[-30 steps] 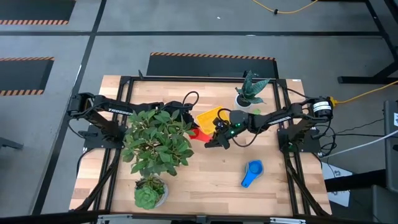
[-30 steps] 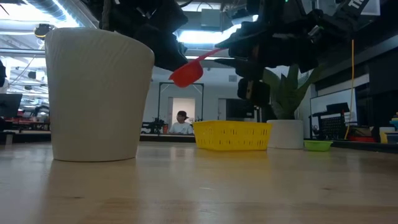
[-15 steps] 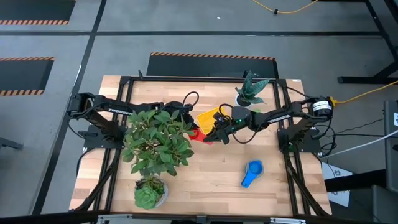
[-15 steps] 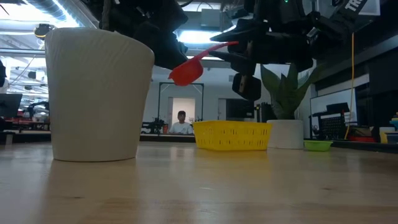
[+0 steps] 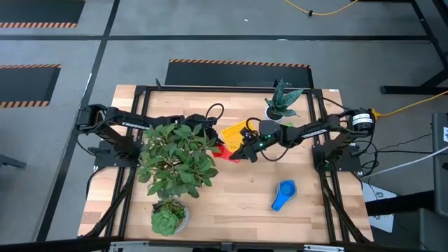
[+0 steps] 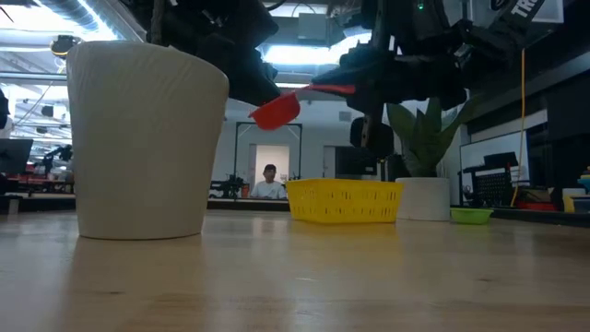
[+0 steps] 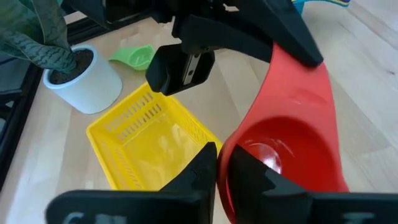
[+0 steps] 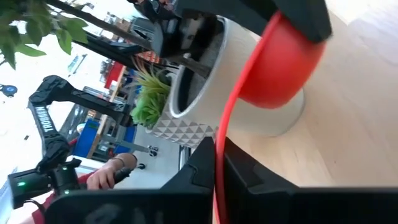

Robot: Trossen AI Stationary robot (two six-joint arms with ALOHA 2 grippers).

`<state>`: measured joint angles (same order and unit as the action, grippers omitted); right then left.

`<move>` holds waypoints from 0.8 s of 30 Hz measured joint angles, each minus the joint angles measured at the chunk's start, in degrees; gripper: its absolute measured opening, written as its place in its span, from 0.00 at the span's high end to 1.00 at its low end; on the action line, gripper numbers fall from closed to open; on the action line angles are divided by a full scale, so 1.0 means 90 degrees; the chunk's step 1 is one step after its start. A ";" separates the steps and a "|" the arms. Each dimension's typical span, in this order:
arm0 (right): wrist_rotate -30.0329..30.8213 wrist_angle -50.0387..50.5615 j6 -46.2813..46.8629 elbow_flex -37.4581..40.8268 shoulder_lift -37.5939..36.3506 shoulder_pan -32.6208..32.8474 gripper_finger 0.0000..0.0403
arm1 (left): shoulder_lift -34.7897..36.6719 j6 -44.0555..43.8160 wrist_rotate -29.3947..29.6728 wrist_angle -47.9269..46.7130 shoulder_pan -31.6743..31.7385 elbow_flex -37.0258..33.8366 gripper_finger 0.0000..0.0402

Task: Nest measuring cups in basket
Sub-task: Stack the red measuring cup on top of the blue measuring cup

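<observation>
Both arms meet over the middle of the counter [image 5: 238, 196] around one red measuring cup [image 6: 275, 112], which hangs in the air above the wood. The left pincer [image 7: 217, 165] is closed on the cup's bowl rim, a finger on each side of the wall. The right pincer [image 8: 217, 155] is closed on the thin edge of the cup's flat handle. The yellow basket [image 5: 236, 133] sits just beyond them toward the far side, beside a white plant pot [image 7: 87, 81]. A blue measuring cup [image 5: 283, 194] lies well apart at the near right, and a green one [image 7: 135, 56] rests near the pot.
</observation>
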<state>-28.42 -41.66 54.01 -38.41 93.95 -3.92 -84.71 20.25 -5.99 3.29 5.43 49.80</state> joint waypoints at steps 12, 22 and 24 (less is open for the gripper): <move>0.0164 0.0271 -0.0218 -0.0004 0.0000 -0.0003 0.99 | 0.0000 -0.0441 0.0578 0.0010 -0.0005 0.0000 0.75; 0.1057 0.0506 -0.0808 -0.0015 0.0000 0.0003 0.99 | 0.0000 -0.0891 0.1667 -0.0251 0.0002 0.0000 0.73; 0.1299 0.0512 -0.0901 -0.0015 0.0000 0.0007 0.99 | 0.0000 -0.1097 0.1926 -0.0296 0.0005 0.0000 0.73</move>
<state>-16.72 -37.05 45.90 -38.54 93.95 -3.86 -84.71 10.38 11.34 0.62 5.48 49.80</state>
